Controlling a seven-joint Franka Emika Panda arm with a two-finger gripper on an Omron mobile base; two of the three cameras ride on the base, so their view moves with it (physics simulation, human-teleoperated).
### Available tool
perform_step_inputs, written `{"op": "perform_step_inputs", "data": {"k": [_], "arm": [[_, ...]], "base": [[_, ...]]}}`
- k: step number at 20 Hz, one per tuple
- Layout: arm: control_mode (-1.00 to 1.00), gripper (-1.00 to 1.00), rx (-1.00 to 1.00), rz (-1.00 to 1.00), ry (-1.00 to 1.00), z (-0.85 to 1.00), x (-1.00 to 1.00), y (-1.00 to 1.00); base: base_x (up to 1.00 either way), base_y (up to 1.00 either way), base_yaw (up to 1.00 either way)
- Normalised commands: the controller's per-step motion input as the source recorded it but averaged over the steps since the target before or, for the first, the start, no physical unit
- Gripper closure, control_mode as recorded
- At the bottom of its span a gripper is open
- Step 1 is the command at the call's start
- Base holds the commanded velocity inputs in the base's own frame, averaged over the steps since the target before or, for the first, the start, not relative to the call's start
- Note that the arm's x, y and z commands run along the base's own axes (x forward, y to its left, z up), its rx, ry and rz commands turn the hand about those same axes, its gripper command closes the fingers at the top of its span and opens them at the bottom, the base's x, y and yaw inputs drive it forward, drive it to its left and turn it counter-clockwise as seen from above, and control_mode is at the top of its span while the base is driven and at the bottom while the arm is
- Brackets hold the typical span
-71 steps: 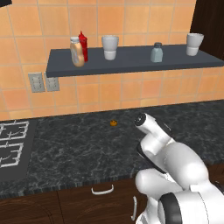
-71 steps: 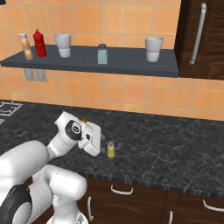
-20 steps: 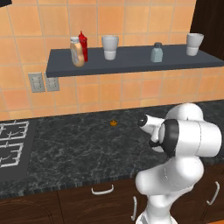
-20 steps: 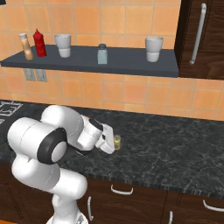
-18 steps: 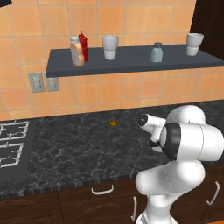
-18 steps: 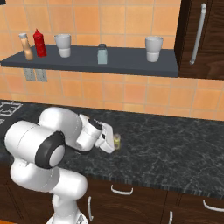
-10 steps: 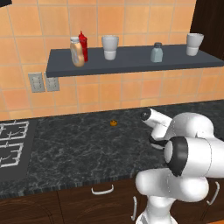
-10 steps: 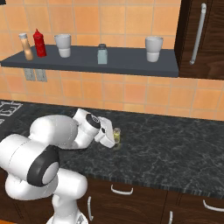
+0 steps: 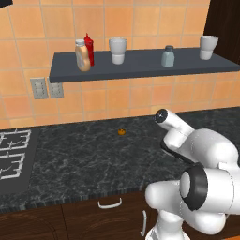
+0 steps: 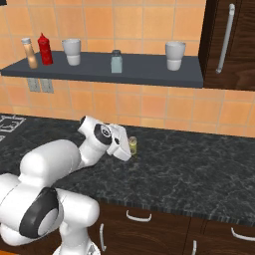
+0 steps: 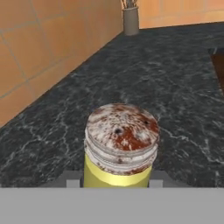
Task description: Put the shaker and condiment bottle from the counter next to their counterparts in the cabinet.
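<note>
Black grey-veined marble tabletop (image 10: 199, 169), small yellow-green cylindrical shaker with a rusty grey cap (image 11: 120, 146) held upright above it, end effector (image 10: 127, 148) clenched around the shaker's body, fingers either side.

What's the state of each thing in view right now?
gripper: shut on the shaker
shaker: held upright above the counter, capped
tan condiment bottle: upright on the shelf, beside the red bottle
grey-blue shaker: upright on shelf
two white cups: upright on shelf
</note>
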Motion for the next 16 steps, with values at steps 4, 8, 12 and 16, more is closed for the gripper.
{"op": "perform_step_inputs", "data": {"k": [4, 8, 12, 16], "arm": [[-1.00, 1.00, 0.00, 0.04, -0.13, 0.47, -0.18, -0.02], [-1.00, 1.00, 0.00, 0.07, -0.12, 0.49, -0.17, -0.02], [-1.00, 1.00, 0.00, 0.11, -0.11, 0.55, -0.18, -0.01], [-1.00, 1.00, 0.00, 0.15, -0.13, 0.56, -0.26, 0.00]], "base": [[0.00, 0.00, 0.00], [0.00, 0.00, 0.00], [0.00, 0.00, 0.00], [0.00, 0.00, 0.00]]}}
